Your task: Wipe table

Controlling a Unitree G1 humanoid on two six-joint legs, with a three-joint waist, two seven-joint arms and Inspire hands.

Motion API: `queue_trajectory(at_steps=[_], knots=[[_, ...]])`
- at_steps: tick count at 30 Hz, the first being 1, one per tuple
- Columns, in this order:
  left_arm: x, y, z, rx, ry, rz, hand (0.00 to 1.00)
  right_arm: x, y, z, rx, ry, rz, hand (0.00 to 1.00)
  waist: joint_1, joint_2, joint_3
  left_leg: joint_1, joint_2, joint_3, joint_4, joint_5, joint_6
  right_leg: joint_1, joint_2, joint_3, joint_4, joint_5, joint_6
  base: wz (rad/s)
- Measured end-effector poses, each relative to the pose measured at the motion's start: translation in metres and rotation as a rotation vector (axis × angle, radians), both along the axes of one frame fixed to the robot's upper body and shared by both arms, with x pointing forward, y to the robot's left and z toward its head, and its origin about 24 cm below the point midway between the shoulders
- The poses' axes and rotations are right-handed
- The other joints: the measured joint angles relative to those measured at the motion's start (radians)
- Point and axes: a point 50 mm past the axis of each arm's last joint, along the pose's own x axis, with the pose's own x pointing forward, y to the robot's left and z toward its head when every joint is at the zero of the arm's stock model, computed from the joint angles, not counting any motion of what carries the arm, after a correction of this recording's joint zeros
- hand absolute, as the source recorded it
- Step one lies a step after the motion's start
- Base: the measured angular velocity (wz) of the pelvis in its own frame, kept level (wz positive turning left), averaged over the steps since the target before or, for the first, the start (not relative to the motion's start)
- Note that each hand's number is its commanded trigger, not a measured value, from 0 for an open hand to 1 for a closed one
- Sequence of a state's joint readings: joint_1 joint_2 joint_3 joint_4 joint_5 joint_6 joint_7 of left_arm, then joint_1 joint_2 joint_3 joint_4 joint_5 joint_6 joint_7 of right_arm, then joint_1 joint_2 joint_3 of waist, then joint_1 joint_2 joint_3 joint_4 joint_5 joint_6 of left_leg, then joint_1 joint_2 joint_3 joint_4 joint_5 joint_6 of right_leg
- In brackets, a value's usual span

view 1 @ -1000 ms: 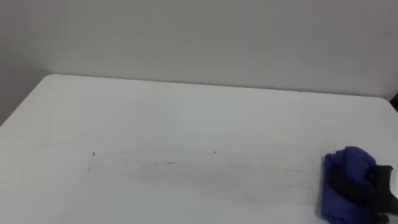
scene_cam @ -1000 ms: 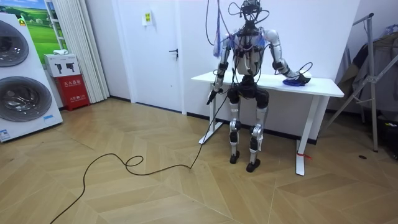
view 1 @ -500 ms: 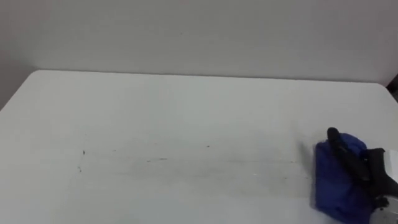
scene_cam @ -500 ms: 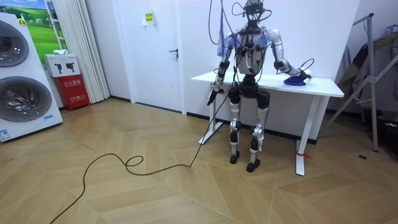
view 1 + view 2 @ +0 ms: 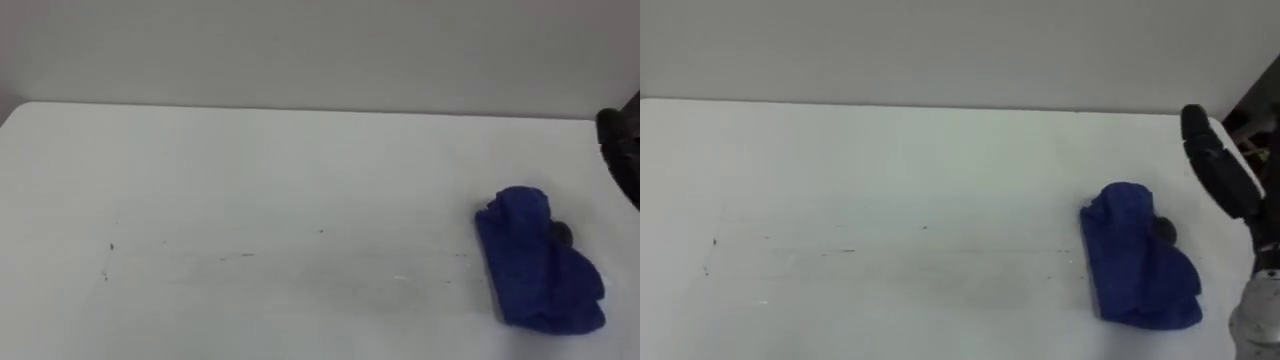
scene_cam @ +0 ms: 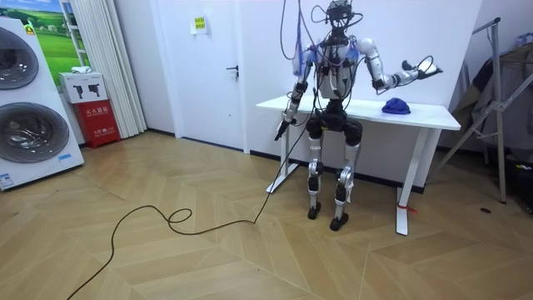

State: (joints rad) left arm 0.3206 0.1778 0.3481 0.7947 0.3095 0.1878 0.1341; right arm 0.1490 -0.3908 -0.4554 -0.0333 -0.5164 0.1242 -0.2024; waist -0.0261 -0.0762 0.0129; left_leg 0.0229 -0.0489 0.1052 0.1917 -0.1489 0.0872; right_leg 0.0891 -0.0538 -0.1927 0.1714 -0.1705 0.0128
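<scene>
I am looking down on a white table (image 5: 250, 160), smooth and matte, its far edge against a plain pale wall. A faint line of dark specks and smudges (image 5: 235, 256) runs across the near part of the top. The blue cloth (image 5: 538, 262) lies bunched on the right side of the table in a soft, rumpled heap with thick folds, and nothing is touching it.

My right hand (image 5: 1218, 165) hangs in the air above and to the right of the cloth, well clear of it. Its dark fingers are stretched out and it has hold of nothing.

The room view adds what the head camera cannot give me. The robot stands upright at the table's long side, its right arm held out high over the tabletop with the fingers spread. The left hand (image 6: 285, 127) hangs down by the table's edge, and I cannot tell its state from here. The floor (image 6: 208, 250) is herringbone wood. Stacked washing machines (image 6: 25, 125) stand at the room view's left, with a red box (image 6: 98, 123) beside them, a white door (image 6: 212, 75) further along, and a metal stand (image 6: 500, 104) at the right.
</scene>
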Motion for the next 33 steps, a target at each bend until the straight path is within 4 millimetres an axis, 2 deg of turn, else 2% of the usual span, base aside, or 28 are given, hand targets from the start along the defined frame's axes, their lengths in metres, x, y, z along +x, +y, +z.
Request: queue_trajectory(at_steps=[5,8,16,21,25,28,31,32,33], knots=[[-0.003,0.006,0.002,0.007,-0.009,0.039,0.0,-0.007,-0.017,0.021,-0.043,-0.112,-0.101,0.0,-0.008,-0.004,0.0001,-0.003,0.004,0.0,0.0,-0.005,-0.004,-0.002,0.001,-0.001,0.002,-0.003,-0.004,0.0],[-0.004,0.006,0.002,-0.003,-0.009,0.043,0.0,-0.012,-0.02,0.03,-0.069,-0.159,-0.136,0.0,-0.009,-0.005,-0.0007,-0.005,0.005,0.0,0.004,-0.005,-0.005,-0.004,0.001,-0.002,0.002,-0.003,-0.004,0.0],[-0.007,0.008,0.003,0.003,0.002,0.058,0.0,-0.018,-0.025,0.028,-0.074,-0.14,-0.172,0.0,-0.025,-0.007,-0.0027,-0.013,0.005,-0.005,0.011,-0.007,-0.005,-0.006,0.001,-0.004,0.004,-0.003,-0.005,0.02],[-0.014,0.017,0.007,0.026,-0.012,0.127,0.0,-0.032,-0.04,0.029,-0.059,-0.167,-0.255,0.0,-0.036,-0.012,-0.0058,-0.015,0.004,-0.004,0.009,-0.007,-0.005,-0.015,-0.001,-0.003,0.018,-0.01,-0.006,0.0],[-0.024,0.02,0.008,0.031,0.001,0.157,0.0,-0.05,-0.062,0.013,0.044,-0.198,-0.4,0.0,-0.058,-0.017,-0.0087,-0.014,0.005,0.001,0.009,-0.01,-0.006,-0.017,0.002,0.007,0.021,-0.01,-0.006,-0.06],[-0.028,0.023,0.01,0.039,-0.005,0.187,0.0,-0.072,-0.079,-0.012,0.176,-0.2,-0.547,0.0,-0.063,-0.023,-0.0134,-0.013,0.005,0.001,0.009,-0.011,-0.006,-0.017,0.002,0.013,0.019,-0.01,-0.006,-0.04],[-0.034,0.026,0.011,0.041,-0.007,0.221,0.0,-0.09,-0.086,-0.034,0.292,-0.209,-0.658,0.0,-0.077,-0.027,-0.0119,-0.014,0.005,0.002,0.008,-0.011,-0.006,-0.017,0.002,0.013,0.019,-0.01,-0.006,0.0],[-0.033,0.026,0.011,0.042,-0.008,0.221,0.0,-0.101,-0.088,-0.047,0.347,-0.195,-0.706,0.0,-0.077,-0.024,-0.0137,-0.013,0.006,0.002,0.009,-0.011,-0.006,-0.018,0.003,0.015,0.018,-0.01,-0.006,0.0],[-0.033,0.026,0.011,0.043,-0.008,0.221,0.0,-0.111,-0.089,-0.06,0.412,-0.179,-0.755,0.0,-0.077,-0.02,-0.0106,-0.014,0.006,0.002,0.01,-0.012,-0.006,-0.019,0.003,0.016,0.018,-0.01,-0.006,0.0]])
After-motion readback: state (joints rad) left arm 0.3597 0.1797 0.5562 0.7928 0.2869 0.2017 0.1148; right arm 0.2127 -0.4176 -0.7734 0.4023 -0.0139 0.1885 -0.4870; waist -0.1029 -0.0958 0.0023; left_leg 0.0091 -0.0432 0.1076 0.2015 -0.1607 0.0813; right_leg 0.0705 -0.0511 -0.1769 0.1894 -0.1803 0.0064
